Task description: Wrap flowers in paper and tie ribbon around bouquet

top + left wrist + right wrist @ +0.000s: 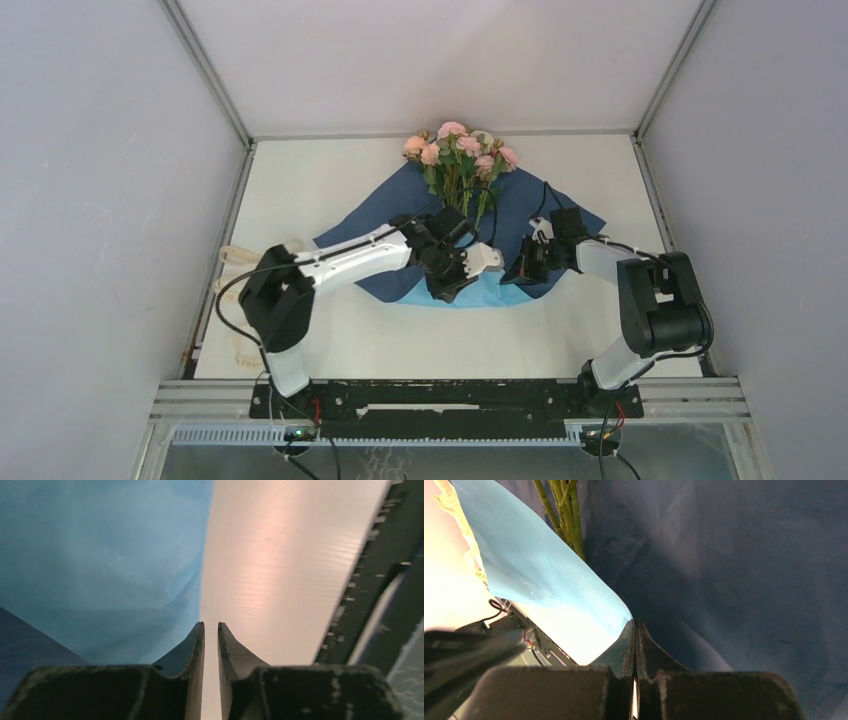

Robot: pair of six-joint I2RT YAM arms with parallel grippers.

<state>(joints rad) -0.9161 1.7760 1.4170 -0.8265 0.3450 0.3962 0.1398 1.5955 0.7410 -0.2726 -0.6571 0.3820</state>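
Flowers (462,160) lie in the middle of the paper (565,225), at the far side of the surface (400,340). The pink heads (452,130) point away from the arms. The green stems (566,515) point back toward them. So the bunch lies long-ways, far to near, right between the two arms.

The paper lies with its dark side up. Its near edge is turned over, so the light blue side shows there.

The right tool (634,630) is shut tight. It looks like it is pinching the turned-up edge of the paper, a bit to the right of the stems. The stems are on its left, so I think this flap has to go left, across them.

The left tool (210,630) is open just a little. Only bare surface shows in the gap, so it seems to hold nothing. It sits at the near edge of the paper, on the left of the stems.

The ribbon (228,256) lies well off by the left edge, not used yet. The left arm is nearer to it.
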